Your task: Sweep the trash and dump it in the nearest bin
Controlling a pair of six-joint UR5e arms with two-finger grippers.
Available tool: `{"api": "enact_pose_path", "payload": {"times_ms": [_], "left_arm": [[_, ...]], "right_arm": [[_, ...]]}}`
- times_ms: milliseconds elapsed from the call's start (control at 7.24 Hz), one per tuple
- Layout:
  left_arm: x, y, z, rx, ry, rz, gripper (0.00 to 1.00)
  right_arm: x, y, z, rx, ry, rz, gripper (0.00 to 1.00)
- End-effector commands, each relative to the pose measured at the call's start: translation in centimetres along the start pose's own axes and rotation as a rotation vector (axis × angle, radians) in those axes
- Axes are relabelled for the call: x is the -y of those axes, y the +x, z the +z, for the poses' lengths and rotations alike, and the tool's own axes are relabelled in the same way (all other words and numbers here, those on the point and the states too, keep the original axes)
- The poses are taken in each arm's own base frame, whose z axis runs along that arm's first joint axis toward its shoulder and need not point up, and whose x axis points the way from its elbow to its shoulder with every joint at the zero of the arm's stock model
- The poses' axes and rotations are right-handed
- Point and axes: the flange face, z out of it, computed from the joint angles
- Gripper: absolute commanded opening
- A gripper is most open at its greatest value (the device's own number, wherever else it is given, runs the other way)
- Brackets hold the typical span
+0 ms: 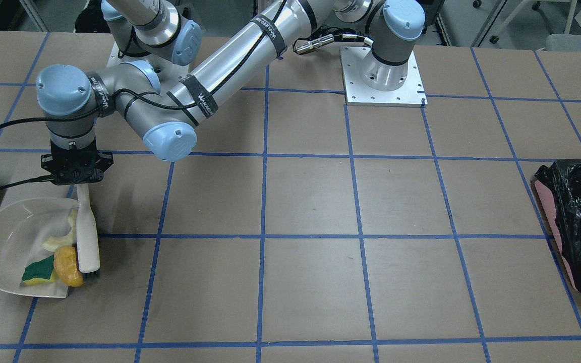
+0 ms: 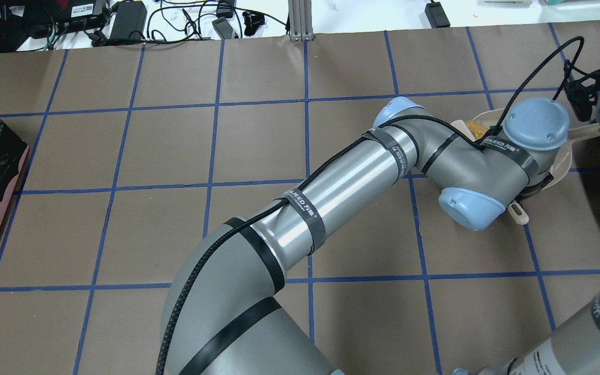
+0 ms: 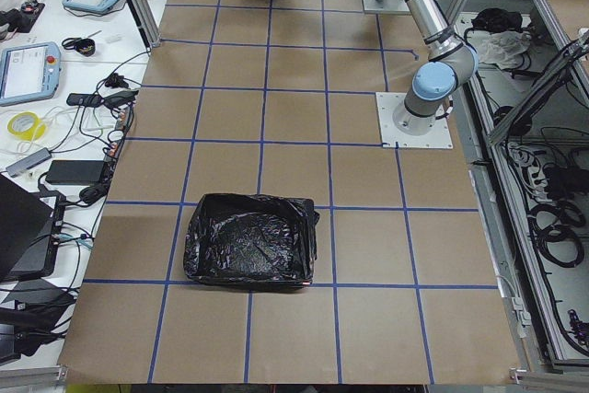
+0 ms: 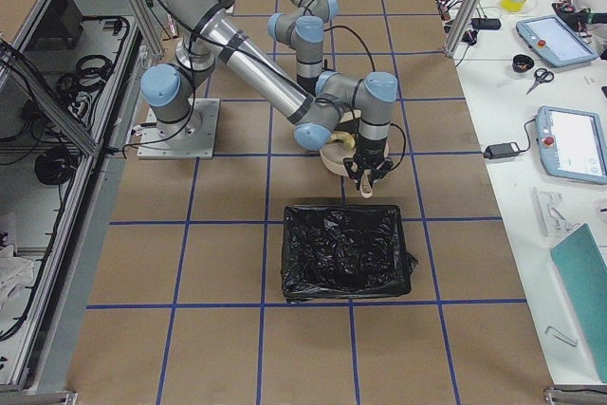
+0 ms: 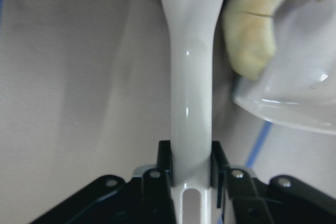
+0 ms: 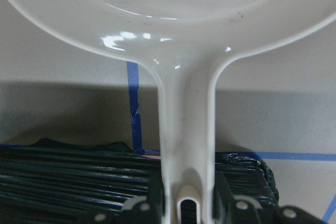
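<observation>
Exterior front-facing, trash [image 1: 67, 267] yellow, orange, green

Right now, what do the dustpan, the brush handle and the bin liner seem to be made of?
Dustpan: likely hard plastic, glossy white, with sharp light glints.
Brush handle: same smooth, glossy white plastic look.
Bin liner: thin black plastic film, crinkled and shiny.

Our left arm [image 2: 331, 192] reaches way over to the right side, left end effector [image 5: 190, 163] pointing down and pinched closed; right end effector [image 6: 187, 195] pinched closed too.
</observation>
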Motion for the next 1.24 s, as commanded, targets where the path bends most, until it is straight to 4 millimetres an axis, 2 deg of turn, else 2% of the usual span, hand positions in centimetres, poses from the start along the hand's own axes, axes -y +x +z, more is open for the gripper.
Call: {"api": "enact_pose_path", "payload": {"times_ms": [0,276,414,552,690,828,966,1104], "left_arm": [[-1.5,1.9,1.3,-0.044,-0.013,-0.004,0.00],[-2.9,3.1,-0.4,-0.075,-0.021,-0.019,0.00],[-3.3,2.6,-1.5,-0.063,-0.024,0.016,0.00],[-3.4,0.6,-0.7,-0.022,-0.031,0.071,0.00],[-3.2,-1.1,-0.7,0.008,-0.037,0.091,0.00],[-2.0,-2.5,-1.6,0.037,-0.040,0.107,0.00],[0.2,-3.8,-3.2,0.077,-0.043,0.096,0.00],[3.0,-5.4,-5.7,0.153,-0.061,0.120,0.00]], "right_arm": [[0.0,0.0,0.0,0.000,0.000,0.004,0.00],[0.0,0.0,0.0,0.000,0.000,0.004,0.00],[0.0,0.0,0.1,0.001,0.001,0.004,0.00],[0.0,0.0,0.1,0.001,0.001,0.004,0.00],[0.0,0.0,0.1,0.000,0.002,0.004,0.00],[0.0,0.1,0.0,-0.002,0.004,0.004,0.00],[0.1,0.1,0.2,-0.002,0.011,0.004,0.00],[-0.1,0.1,-0.2,-0.008,0.014,0.013,0.00]]}}
